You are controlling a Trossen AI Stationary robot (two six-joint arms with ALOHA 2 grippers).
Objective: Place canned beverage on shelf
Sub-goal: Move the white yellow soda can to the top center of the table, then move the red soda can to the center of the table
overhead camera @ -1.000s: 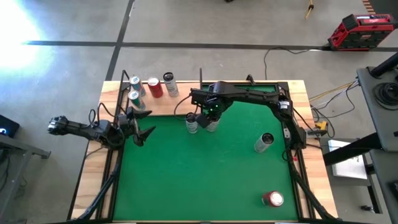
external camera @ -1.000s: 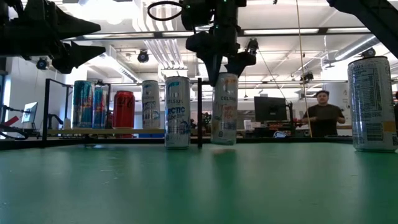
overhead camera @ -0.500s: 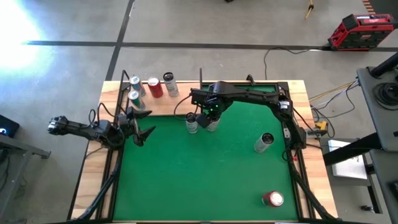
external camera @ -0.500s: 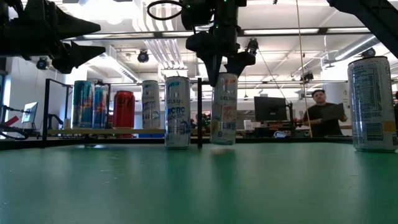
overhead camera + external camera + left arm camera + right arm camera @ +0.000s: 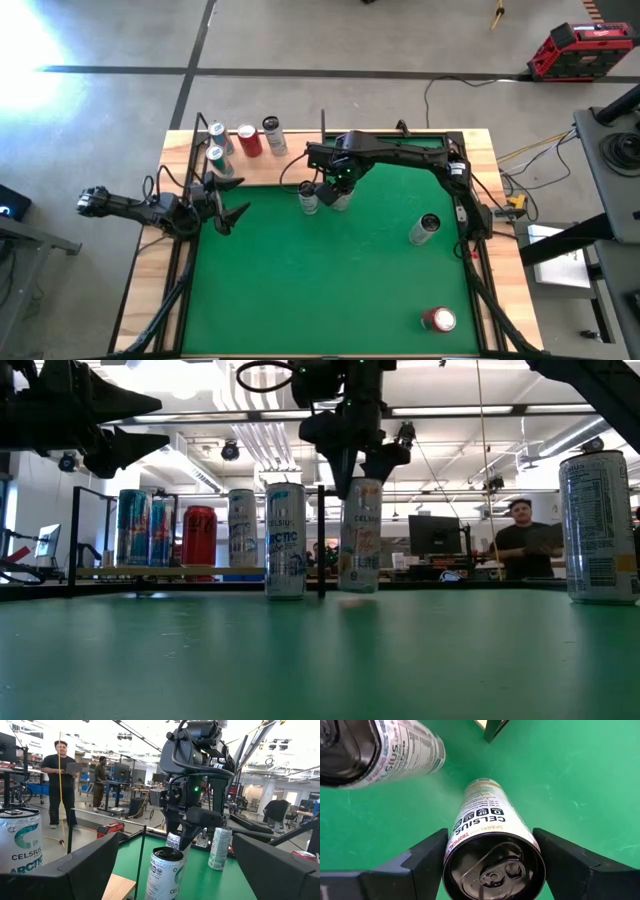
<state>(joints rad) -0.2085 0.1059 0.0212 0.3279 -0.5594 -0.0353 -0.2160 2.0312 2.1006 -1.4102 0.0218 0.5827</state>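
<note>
Bright ceiling lamps (image 5: 445, 410) light the room evenly; strong white glare burns the grey concrete floor (image 5: 25, 40); shadows are soft.

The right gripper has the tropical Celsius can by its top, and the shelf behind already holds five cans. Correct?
Not quite: the shelf holds four cans, not five, as the high view shows. The right gripper does grip the tropical Celsius can by its top.

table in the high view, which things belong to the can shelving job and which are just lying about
Job:
- tall white Celsius can, between the right gripper fingers, apparently lifted off the mat
- light-wood shelf with black rods
- white Celsius can beside it
- silver can, red can on the mat

Lying about:
- red toolbox on the floor
- left gripper, waiting
</note>
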